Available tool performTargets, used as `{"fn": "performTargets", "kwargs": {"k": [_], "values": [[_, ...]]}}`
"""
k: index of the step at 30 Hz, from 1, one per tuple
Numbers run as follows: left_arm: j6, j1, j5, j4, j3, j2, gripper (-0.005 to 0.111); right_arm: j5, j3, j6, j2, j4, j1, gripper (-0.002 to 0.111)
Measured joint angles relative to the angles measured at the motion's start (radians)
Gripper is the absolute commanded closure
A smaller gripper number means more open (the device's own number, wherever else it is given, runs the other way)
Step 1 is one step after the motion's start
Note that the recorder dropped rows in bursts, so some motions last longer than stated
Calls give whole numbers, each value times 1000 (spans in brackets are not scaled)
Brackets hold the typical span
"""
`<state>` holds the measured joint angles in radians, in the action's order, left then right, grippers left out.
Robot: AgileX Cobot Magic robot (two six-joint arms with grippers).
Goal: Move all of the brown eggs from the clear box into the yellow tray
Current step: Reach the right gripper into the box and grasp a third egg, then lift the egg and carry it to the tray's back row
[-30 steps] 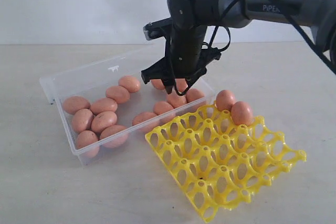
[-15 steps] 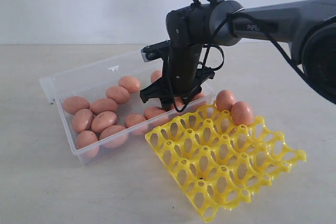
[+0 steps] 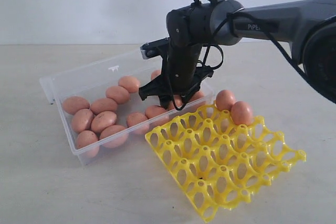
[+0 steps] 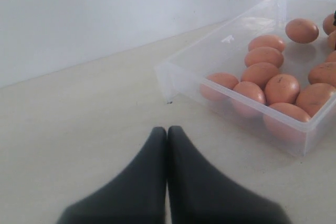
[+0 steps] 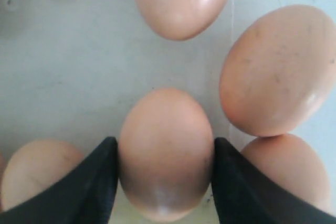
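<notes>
Pinching one egg (image 5: 165, 129) with the right gripper (image 5: 164, 148), low in the box (image 3: 84, 80) among other eggs (image 3: 104, 121). Holding the left gripper (image 4: 167, 132) pressed together over the surface (image 4: 79, 129). Two eggs (image 3: 241, 113) on the tray (image 3: 220, 166), far edge.

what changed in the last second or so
The right gripper came down from above the clear box into it, and its jaws now press both sides of one brown egg, not yet lifted. Some neighbouring eggs shifted a little towards the left of the exterior view. The yellow tray, its two eggs and the box stayed put.
</notes>
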<state>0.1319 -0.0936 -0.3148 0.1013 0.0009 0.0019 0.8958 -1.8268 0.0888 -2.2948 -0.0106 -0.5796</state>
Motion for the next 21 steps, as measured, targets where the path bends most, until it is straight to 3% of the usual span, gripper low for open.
{"fn": "performTargets", "kwargs": {"k": [4,6,9,14,18,21], "values": [[0,0,0,0,0,0,111,-73,26,4,78,-51,-12,108],[0,0,0,0,0,0,111,-228,103,4,163,-53,-35,108],[0,0,0,0,0,0,111,-588,327,4,319,-51,-83,108],[0,0,0,0,0,0,111,-1127,884,35,589,-86,-120,108],[0,0,0,0,0,0,111,-1363,1208,46,786,-201,-51,109],[0,0,0,0,0,0,111,-1454,1366,55,936,-245,67,109]]}}
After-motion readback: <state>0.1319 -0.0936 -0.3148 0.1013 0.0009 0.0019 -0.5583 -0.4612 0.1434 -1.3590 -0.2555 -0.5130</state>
